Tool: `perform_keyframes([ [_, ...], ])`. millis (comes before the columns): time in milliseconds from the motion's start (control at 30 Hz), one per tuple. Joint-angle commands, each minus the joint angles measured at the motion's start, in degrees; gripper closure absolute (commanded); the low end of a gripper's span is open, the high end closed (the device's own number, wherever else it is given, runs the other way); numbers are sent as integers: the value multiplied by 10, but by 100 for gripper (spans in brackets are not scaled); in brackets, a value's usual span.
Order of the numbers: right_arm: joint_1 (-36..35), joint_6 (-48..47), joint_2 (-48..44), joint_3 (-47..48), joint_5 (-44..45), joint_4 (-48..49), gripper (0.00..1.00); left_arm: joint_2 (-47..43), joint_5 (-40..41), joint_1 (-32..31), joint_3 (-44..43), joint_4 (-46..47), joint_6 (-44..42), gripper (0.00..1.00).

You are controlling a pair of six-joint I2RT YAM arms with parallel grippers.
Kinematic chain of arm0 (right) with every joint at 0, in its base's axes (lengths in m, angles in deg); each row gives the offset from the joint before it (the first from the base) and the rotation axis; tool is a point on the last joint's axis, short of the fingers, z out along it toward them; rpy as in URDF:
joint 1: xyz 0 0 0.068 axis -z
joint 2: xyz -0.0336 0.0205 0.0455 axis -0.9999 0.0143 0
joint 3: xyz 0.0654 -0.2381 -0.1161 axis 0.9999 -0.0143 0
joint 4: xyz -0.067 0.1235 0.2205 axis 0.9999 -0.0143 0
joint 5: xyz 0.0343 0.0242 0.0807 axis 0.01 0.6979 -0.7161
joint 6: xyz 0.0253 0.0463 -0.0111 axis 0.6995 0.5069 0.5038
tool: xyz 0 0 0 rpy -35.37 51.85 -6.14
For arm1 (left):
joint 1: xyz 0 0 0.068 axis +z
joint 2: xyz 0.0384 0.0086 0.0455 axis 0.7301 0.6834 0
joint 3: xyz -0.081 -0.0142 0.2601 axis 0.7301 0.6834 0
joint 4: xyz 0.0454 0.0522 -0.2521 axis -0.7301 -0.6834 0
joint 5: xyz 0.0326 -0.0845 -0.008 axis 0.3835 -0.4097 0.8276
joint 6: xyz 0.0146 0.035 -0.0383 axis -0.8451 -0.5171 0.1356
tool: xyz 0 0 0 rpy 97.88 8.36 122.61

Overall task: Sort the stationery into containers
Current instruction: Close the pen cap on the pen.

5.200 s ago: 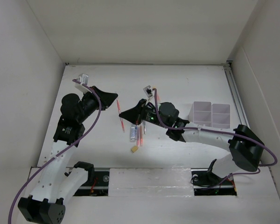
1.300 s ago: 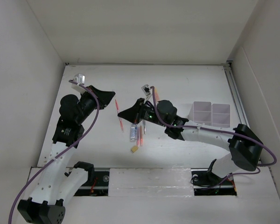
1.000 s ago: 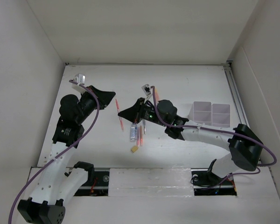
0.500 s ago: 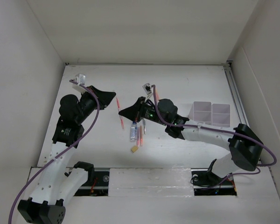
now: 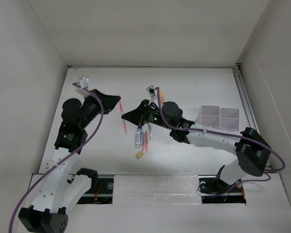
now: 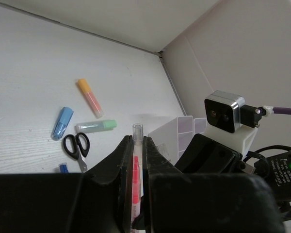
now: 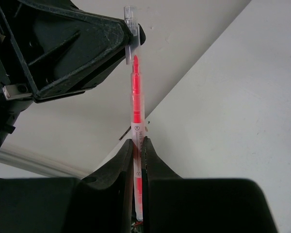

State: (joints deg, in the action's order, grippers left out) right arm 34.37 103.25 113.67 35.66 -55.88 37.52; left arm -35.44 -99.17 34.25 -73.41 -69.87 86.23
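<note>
One thin red pen [image 5: 122,124] with a clear cap is held in the air by both grippers. My left gripper [image 5: 118,99] is shut on its capped end, and the pen [image 6: 135,170] shows between those jaws [image 6: 137,138]. My right gripper [image 5: 124,115] is shut on the barrel lower down [image 7: 137,143], with the pen [image 7: 135,92] running up to the left gripper's tip. On the table lie a blue-capped glue bottle [image 5: 138,136], more red pens [image 5: 146,141] and a yellow eraser [image 5: 140,155]. The containers [image 5: 218,118] stand at the right.
The left wrist view shows an orange marker [image 6: 89,97], a blue marker [image 6: 62,123], a green marker [image 6: 96,126] and black-handled scissors [image 6: 76,145] on the table, with the white bins [image 6: 177,136] behind the right arm. White walls enclose the table.
The right gripper and the pen have shifted slightly up and left. The left arm has barely moved. Both grips are unchanged.
</note>
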Motion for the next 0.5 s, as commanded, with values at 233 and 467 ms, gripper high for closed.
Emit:
perform_keyframes([
  [233,7,-9,0,28,-5,21,100,-11,-16,1,4,24,-11,100],
  [467,12,-9,-22,12,-5,16,100,-11,-16,1,4,12,-23,100],
])
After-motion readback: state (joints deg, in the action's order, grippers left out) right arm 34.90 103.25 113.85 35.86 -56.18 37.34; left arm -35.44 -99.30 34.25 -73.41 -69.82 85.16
